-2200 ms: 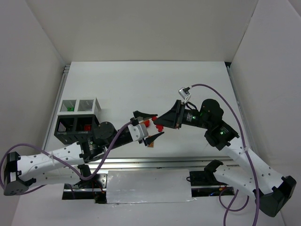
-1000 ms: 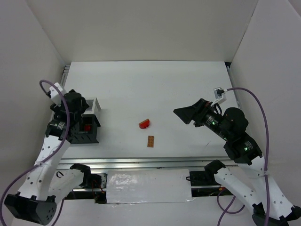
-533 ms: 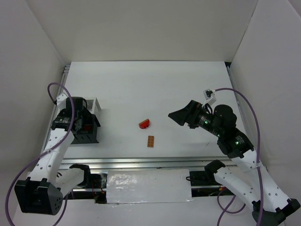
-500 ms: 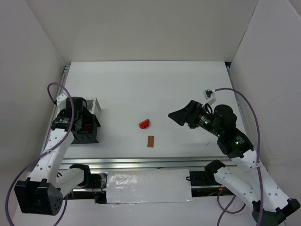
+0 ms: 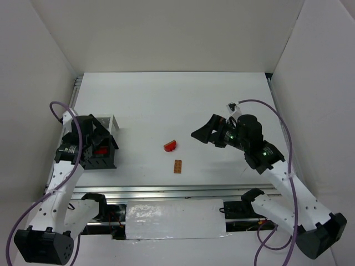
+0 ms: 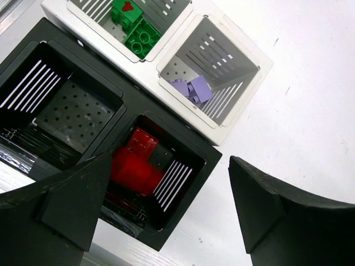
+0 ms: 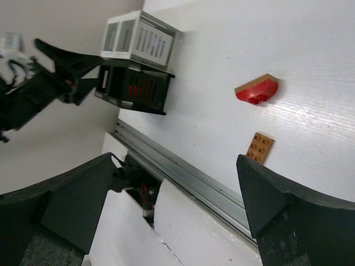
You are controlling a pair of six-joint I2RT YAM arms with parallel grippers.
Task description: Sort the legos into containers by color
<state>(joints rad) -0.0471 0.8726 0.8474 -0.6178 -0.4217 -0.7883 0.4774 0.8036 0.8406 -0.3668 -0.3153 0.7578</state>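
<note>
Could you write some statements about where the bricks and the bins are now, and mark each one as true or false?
1. The green bricks lie in a white bin. True.
2. The lavender bricks share a bin with the red bricks. False: the lavender ones are in the second white bin, the red ones in a black bin.
3. Both black bins hold bricks. False: the other black bin shows only its bare floor.
4. A red brick and an orange-brown brick lie loose on the table. True.
5. The right pincer holds the orange-brown brick. False: it is open and empty.
</note>
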